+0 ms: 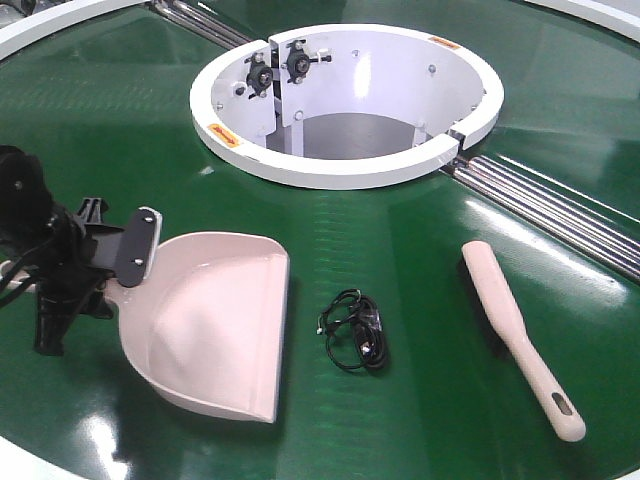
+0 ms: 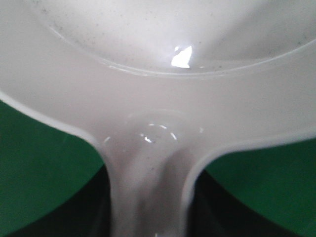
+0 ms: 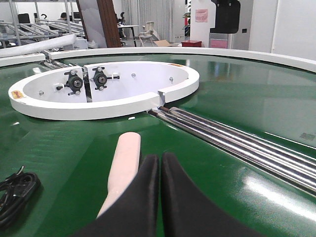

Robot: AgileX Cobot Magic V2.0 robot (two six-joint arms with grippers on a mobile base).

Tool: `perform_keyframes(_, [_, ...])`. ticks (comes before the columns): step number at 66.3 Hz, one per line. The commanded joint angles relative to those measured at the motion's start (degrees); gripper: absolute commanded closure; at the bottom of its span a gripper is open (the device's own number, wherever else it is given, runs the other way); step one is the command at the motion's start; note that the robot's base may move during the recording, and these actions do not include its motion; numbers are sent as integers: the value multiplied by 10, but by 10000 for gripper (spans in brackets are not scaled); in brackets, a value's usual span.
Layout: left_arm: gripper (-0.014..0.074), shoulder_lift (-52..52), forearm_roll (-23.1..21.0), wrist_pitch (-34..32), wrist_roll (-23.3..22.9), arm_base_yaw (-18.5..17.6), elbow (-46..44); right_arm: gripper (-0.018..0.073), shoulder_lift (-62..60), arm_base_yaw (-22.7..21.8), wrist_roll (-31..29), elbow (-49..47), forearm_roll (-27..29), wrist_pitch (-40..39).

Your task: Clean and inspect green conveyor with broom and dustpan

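The left fingers [image 1: 138, 245] grip the handle of the beige-pink plastic dustpan [image 1: 215, 320], lower left on the glossy green conveyor [image 1: 400, 260]. The slim beige broom [image 1: 520, 335] lies lower right, ungripped. Risk: the coiled black cable [image 1: 358, 328] between them may snag a sweep. Only the right wrist view shows the right fingers [image 3: 143, 197]: closed, empty.

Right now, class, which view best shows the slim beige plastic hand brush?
Exterior front-facing: the whole beige plastic hand brush lies unobstructed. Right wrist shows only one rounded end; left wrist shows none.
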Motion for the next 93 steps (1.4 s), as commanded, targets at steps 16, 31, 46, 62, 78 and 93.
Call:
perform_keyframes(16, [604,16,45,64,-122,-30,-92,569,-7,-2,-4,12,-2,-43])
perform_keyframes(31, [604,52,83,79,-128,-60,-120,569,-7,-2,-4,12,-2,-43])
perform_keyframes(46, [604,81,128,69,-128,-88,-120,569,-7,-2,-4,12,-2,-43])
perform_keyframes(62, [604,85,135,67,-128,-90,-120,569,-7,-2,-4,12,-2,-43])
perform_keyframes(78, [604,85,137,70,-128,-90,-120,569,-7,-2,-4,12,-2,-43])
perform_keyframes(93, [604,85,137,71,-128,-90,-120,569,-7,-2,-4,12,-2,-43])
